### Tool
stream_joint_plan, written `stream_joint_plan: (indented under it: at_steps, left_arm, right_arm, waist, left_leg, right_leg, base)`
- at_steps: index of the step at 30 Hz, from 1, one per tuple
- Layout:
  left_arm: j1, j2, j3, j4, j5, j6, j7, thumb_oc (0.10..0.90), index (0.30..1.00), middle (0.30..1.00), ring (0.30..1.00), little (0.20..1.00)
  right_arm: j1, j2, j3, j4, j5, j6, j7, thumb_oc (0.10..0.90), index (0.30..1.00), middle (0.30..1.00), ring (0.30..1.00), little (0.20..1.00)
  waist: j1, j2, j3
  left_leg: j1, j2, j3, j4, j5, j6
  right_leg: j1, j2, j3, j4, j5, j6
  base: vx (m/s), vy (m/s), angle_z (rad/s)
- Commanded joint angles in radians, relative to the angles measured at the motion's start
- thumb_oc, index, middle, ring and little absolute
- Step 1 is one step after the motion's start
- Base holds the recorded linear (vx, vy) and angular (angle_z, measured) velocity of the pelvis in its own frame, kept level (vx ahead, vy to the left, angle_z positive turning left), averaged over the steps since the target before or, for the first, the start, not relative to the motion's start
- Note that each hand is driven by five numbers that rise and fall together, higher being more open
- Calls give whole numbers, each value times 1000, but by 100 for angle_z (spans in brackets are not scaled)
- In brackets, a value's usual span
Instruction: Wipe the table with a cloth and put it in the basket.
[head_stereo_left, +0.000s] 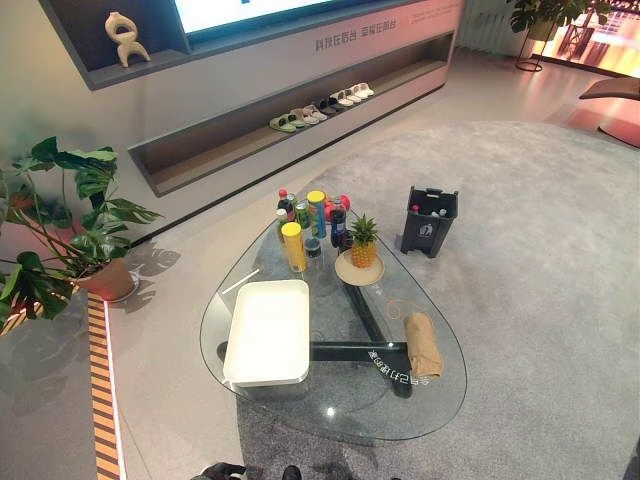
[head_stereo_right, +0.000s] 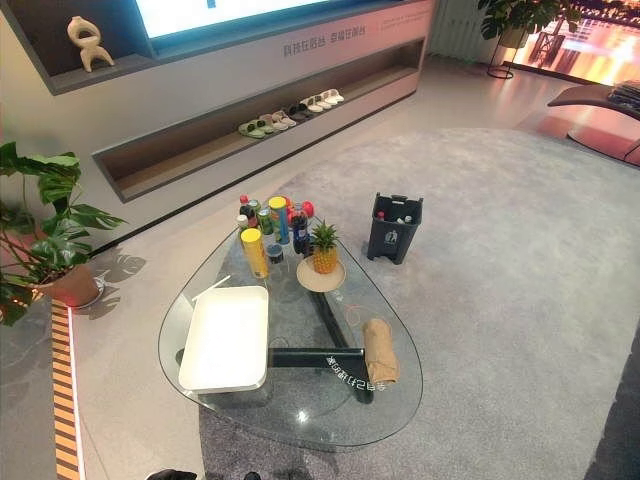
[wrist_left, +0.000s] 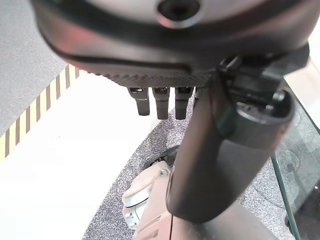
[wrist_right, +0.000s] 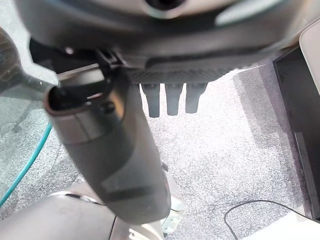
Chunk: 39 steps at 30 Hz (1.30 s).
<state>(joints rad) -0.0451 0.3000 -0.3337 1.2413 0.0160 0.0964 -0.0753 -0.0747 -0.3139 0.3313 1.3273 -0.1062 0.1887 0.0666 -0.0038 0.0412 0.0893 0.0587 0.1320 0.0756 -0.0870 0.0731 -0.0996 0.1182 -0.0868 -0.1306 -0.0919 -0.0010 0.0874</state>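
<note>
— Where is the cloth (head_stereo_left: 423, 343)?

— It lies rolled up, tan, on the glass worktop (head_stereo_left: 420, 410), toward the robot's right side and near the worktop's right rim. Nothing touches it.

— And the basket?

— The one basket-like thing is a dark bin (head_stereo_left: 430, 221) standing on the grey carpet (head_stereo_left: 540, 260) beyond the worktop's far right side, well apart from the cloth. Small items sit inside it, too small to tell.

— What else is on the worktop?

— A white tray (head_stereo_left: 268, 330) on the left half. Behind it is a cluster of bottles and cans (head_stereo_left: 312, 218), with a tall yellow can (head_stereo_left: 293, 247) nearest the tray. A pineapple (head_stereo_left: 363, 240) stands upright on a round plate (head_stereo_left: 346, 270) just to the right of the cluster.

— The hands?

— The left hand (wrist_left: 160, 102) shows in its own wrist view, fingers straight and relaxed, holding nothing, with floor and carpet beneath it. The right hand (wrist_right: 172, 100) looks the same in its wrist view: fingers straight, thumb loose, nothing in it, above the carpet.

— Anything around the room?

— A leafy potted plant (head_stereo_left: 70, 230) at the left, and a low wall shelf (head_stereo_left: 200, 165) carrying a row of slippers (head_stereo_left: 320, 105).
</note>
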Motion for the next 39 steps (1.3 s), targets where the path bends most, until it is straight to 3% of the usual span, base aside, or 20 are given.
stream_joint_plan:
  at_steps: [1, 19, 25, 39]
  left_arm:
    - [-107, -9, -7, 80, 29, -26, -9, 800, 900, 900, 900, 900]
    - [-105, -10, 5, 96, 16, -32, -1, 800, 900, 900, 900, 900]
    - [-94, 2, 41, 112, -6, -9, 36, 800, 900, 900, 900, 900]
    - [-88, 21, 64, 122, 2, -21, 26, 800, 900, 900, 900, 900]
  right_arm:
    - [-90, -10, 3, 64, 8, 15, -17, 800, 900, 900, 900, 900]
    - [-85, -11, 0, 72, -3, 9, -15, 800, 900, 900, 900, 900]
    - [-79, -22, -32, 89, 26, 66, -62, 800, 900, 900, 900, 900]
    - [-69, -44, -70, 117, 17, 55, -56, 800, 900, 900, 900, 900]
  waist:
    - [5, -35, 30]
    - [4, -38, 29]
    - [3, -37, 27]
    - [1, -33, 26]
  left_leg:
    - [26, -11, 4, 0, -56, 14]
    - [33, -9, 7, 0, -59, 14]
    - [36, -8, 7, 0, -58, 11]
    - [39, -5, 12, 0, -59, 10]
  right_leg:
    - [-24, -66, -20, 12, 39, 43]
    - [-17, -66, -23, 11, 36, 43]
    - [-14, -66, -24, 11, 35, 43]
    - [-12, -66, -23, 12, 33, 45]
  base:
    - [0, 0, 0]
    - [0, 0, 0]
    - [0, 0, 0]
    - [0, 0, 0]
